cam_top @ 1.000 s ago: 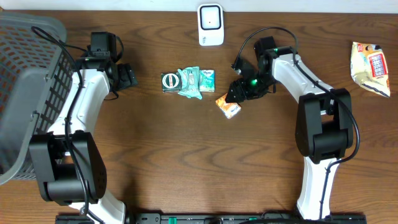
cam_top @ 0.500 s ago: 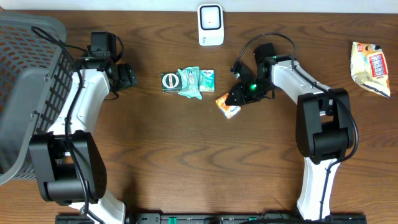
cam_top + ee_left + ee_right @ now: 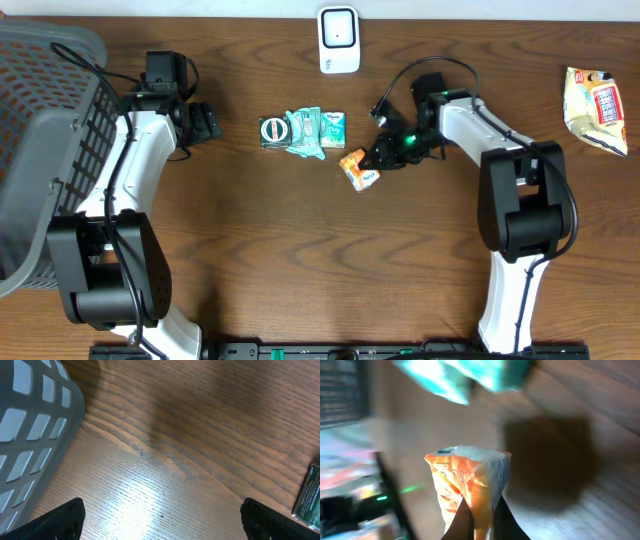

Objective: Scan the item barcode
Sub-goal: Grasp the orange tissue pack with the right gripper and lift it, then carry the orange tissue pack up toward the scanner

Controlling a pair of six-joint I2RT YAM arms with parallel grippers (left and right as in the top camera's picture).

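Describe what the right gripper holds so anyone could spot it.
Find the white scanner, top centre in the overhead view. Below it lie teal packets; right of them is the orange packet, the only orange one, in the right gripper.

The dark wood-grain desk (image 3: 300, 260) carries a white scanner (image 3: 339, 40) at its far edge. Near the middle lie a green pack (image 3: 272, 132), a crumpled teal packet (image 3: 304, 133) touching it, and a teal box (image 3: 333, 127) just beside them. A grey basket (image 3: 45, 120) sits at the left edge, and a cream snack bag (image 3: 596, 108) lies far right.
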